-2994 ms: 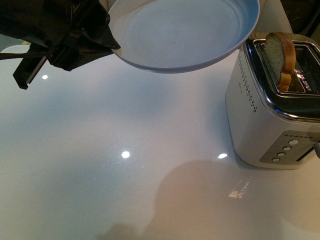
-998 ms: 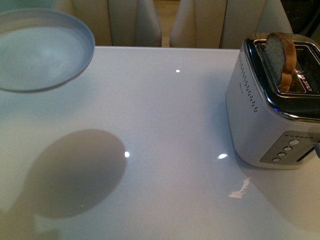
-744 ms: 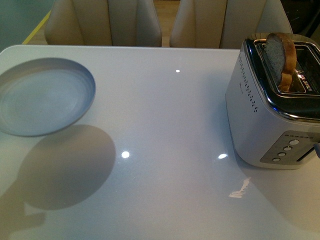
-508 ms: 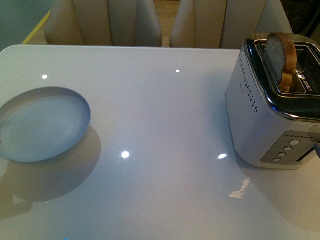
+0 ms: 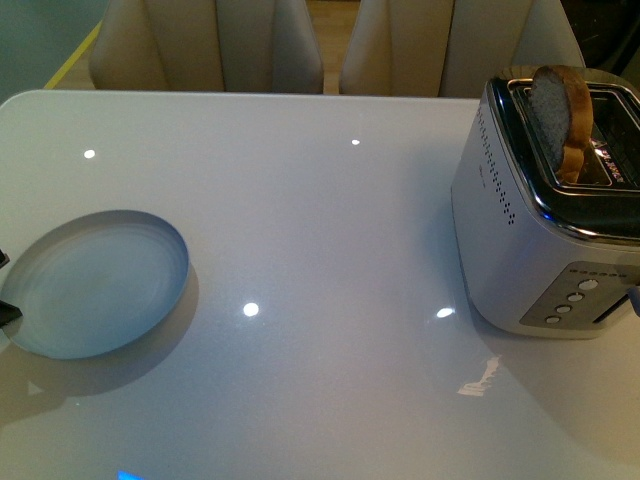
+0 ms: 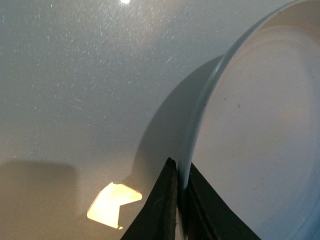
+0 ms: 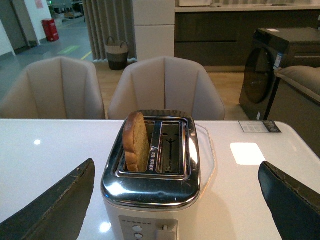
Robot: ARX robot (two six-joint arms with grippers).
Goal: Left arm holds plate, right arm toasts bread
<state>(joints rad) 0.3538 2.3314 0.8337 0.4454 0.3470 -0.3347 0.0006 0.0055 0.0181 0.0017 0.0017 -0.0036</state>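
The pale blue-grey plate (image 5: 95,283) sits low over the white table at the left in the front view. My left gripper (image 6: 179,182) is shut on the plate's rim (image 6: 200,115), its black fingers pinching the edge; only a tip of it shows at the front view's left edge (image 5: 6,312). The bread (image 5: 560,118), a brown slice with darker crust, stands upright in the toaster (image 5: 545,215) at the right. In the right wrist view the bread (image 7: 136,141) is in one slot of the toaster (image 7: 152,190). My right gripper (image 7: 175,200) is open, its fingers wide apart on either side of the toaster, short of it.
The white glossy table (image 5: 330,250) spreads between plate and toaster. Beige chairs (image 5: 210,45) stand along the far edge. The toaster's buttons and lever (image 7: 165,231) face my right gripper. A dark appliance (image 7: 272,70) stands behind the table.
The plate has moved from high near the toaster to the far left and down toward the table. The bread and toaster have not moved.
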